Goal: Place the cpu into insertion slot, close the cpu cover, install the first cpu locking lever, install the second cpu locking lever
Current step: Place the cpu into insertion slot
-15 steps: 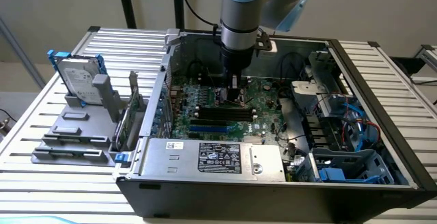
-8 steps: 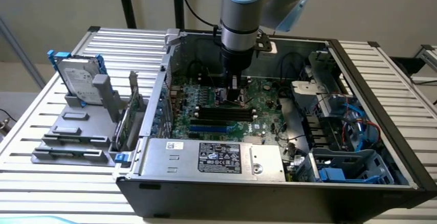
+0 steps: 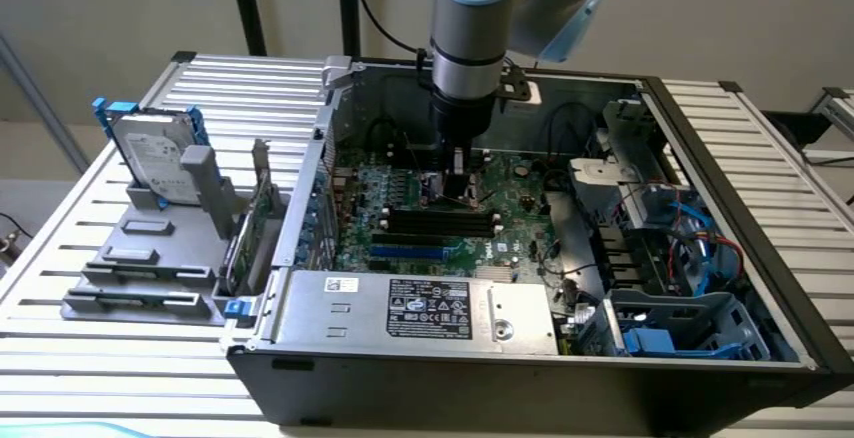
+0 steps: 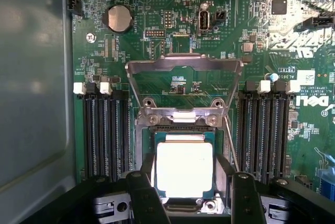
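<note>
Centrally, pale square cpu (image 4: 184,169) at metal-rimmed slot (image 4: 178,131); windowed silvery cover (image 4: 183,63) open.

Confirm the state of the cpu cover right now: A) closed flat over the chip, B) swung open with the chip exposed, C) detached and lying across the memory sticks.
B: the cpu cover is tipped back on its hinge, and the cpu lies uncovered below it.

Tool (image 3: 461,190) low over green motherboard (image 3: 527,208)
</note>
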`<state>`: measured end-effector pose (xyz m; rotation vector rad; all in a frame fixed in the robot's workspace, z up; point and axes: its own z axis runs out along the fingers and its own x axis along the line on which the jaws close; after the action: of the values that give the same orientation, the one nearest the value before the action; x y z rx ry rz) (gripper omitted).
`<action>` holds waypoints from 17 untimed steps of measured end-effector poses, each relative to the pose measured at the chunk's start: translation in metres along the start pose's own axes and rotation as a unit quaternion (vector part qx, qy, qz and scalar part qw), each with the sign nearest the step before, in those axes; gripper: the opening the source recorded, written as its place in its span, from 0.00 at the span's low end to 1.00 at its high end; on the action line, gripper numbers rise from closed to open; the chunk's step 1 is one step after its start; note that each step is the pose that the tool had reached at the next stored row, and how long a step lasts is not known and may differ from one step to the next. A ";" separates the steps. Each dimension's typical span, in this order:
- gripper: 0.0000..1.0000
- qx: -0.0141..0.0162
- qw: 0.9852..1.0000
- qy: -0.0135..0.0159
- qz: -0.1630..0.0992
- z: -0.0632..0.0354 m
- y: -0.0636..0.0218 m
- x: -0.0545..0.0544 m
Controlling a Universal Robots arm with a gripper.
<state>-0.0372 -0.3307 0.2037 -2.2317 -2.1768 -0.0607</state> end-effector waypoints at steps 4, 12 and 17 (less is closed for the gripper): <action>0.54 0.000 1.000 -0.004 0.000 0.0005 0.0000 0.001; 0.54 0.000 1.000 -0.004 0.000 0.0018 0.0002 0.002; 0.54 0.003 1.000 -0.004 0.000 0.0029 0.0003 0.002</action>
<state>-0.0369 -0.3282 0.2010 -2.2332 -2.1779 -0.0461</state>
